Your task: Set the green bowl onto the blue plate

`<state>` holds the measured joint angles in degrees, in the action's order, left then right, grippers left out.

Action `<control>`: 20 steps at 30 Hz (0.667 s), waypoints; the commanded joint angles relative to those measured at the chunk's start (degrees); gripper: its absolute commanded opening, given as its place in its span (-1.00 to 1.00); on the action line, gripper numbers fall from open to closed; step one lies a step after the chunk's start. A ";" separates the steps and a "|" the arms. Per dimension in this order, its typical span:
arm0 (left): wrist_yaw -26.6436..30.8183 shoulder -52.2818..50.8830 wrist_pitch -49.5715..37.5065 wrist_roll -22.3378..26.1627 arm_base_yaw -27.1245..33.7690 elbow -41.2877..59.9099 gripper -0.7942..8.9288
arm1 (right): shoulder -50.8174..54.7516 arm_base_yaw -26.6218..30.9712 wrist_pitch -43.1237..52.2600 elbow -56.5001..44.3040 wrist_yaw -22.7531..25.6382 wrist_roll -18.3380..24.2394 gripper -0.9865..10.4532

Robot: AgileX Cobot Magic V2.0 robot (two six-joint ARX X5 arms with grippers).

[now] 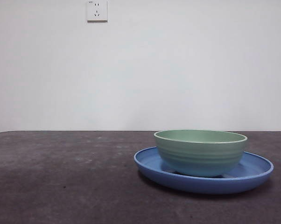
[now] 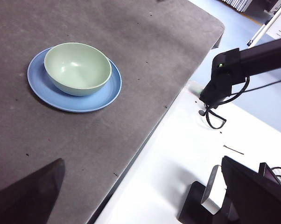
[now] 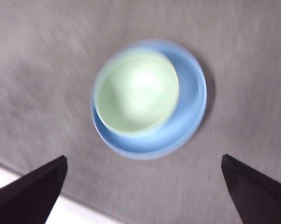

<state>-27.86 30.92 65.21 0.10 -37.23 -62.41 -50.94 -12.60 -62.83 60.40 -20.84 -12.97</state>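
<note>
The green bowl (image 1: 201, 151) stands upright inside the blue plate (image 1: 252, 170) on the dark table, at the right of the front view. No gripper shows in the front view. In the left wrist view the bowl (image 2: 77, 67) sits on the plate (image 2: 101, 95), far from my left gripper (image 2: 140, 205), which is open and empty. The right wrist view is blurred. It looks down on the bowl (image 3: 136, 91), which sits off-centre on the plate (image 3: 187, 116). My right gripper (image 3: 143, 196) is open, empty and well above them.
The dark grey table (image 1: 61, 177) ends at an edge (image 2: 145, 140), with a white surface beyond it (image 2: 178, 154). A black arm segment (image 2: 234, 70) with cables hangs over that white surface. A wall socket (image 1: 97, 10) is on the far wall.
</note>
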 commanded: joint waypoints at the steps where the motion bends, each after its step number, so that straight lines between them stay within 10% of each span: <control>1: -0.42 0.07 -0.87 1.25 -0.26 -0.55 0.26 | -4.96 0.37 -0.90 0.98 0.11 0.59 0.23; 20: 2.23 0.07 -1.36 2.47 -0.26 -0.55 0.25 | -30.40 9.42 6.84 1.01 -0.85 11.10 0.10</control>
<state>-25.82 30.92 64.47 2.07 -37.23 -62.41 -80.05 -3.11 -56.49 60.40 -21.30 -3.84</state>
